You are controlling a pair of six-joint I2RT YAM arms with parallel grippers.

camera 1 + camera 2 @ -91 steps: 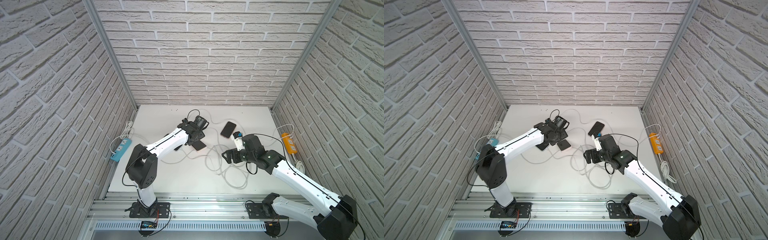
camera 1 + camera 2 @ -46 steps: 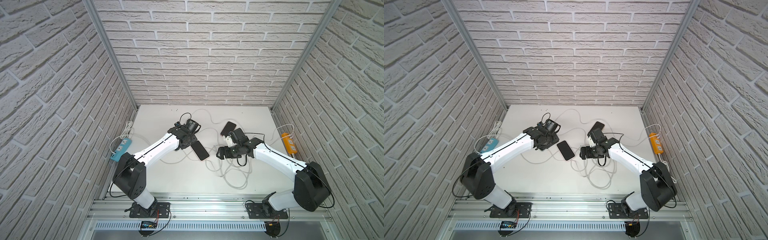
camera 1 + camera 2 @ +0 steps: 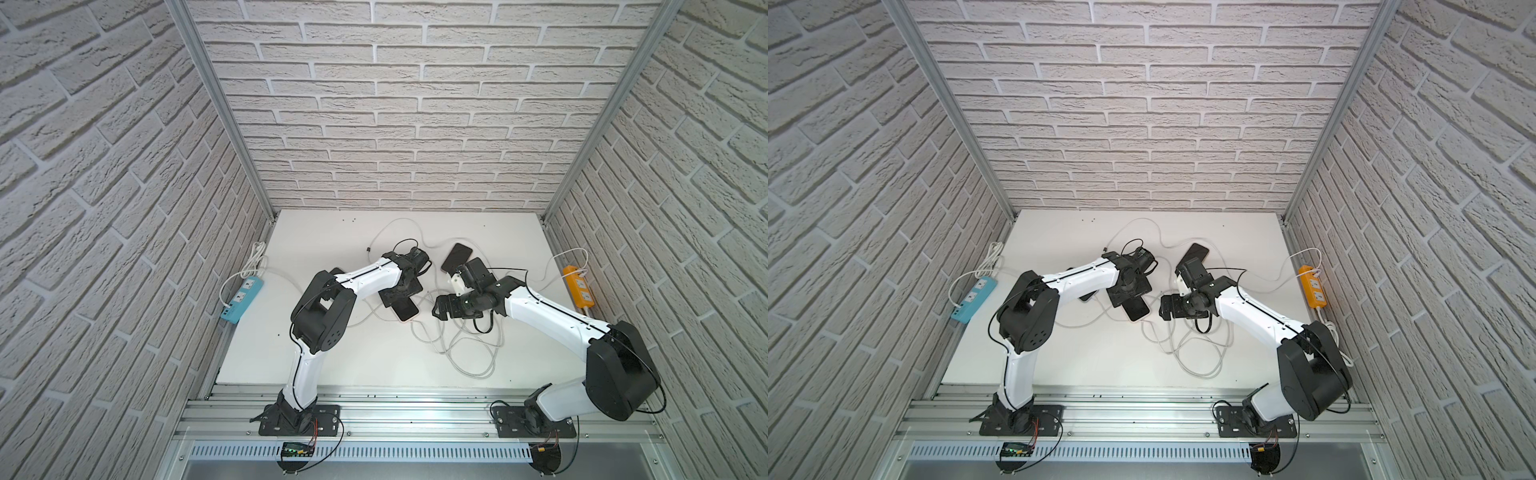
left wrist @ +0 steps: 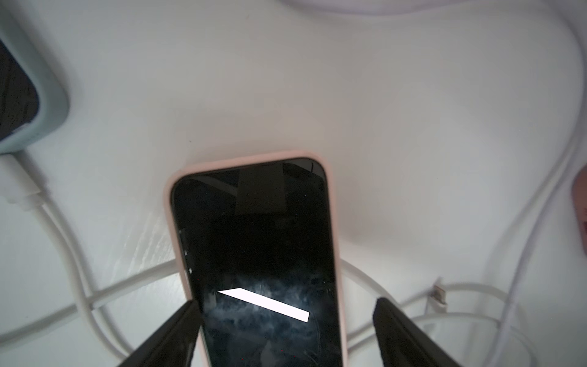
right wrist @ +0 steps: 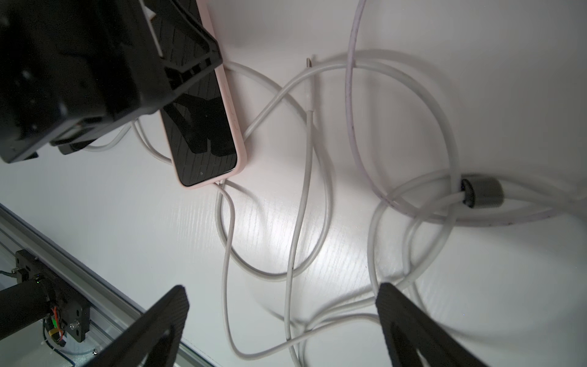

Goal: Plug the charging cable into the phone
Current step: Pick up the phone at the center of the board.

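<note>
Pink-cased phone, one, lies ungripped under the wide-open left hand; right hand equally wide, empty.

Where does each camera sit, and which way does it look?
Top views: side by side, high at the front, looking down on the table; left arm and right arm show whole.
Left wrist: on the left arm, looking down at the pink-cased phone; the left gripper straddles it.
Right wrist: on the right arm, facing loose white cables; the open right gripper shows.
Shared: both wrist views show that phone.
</note>
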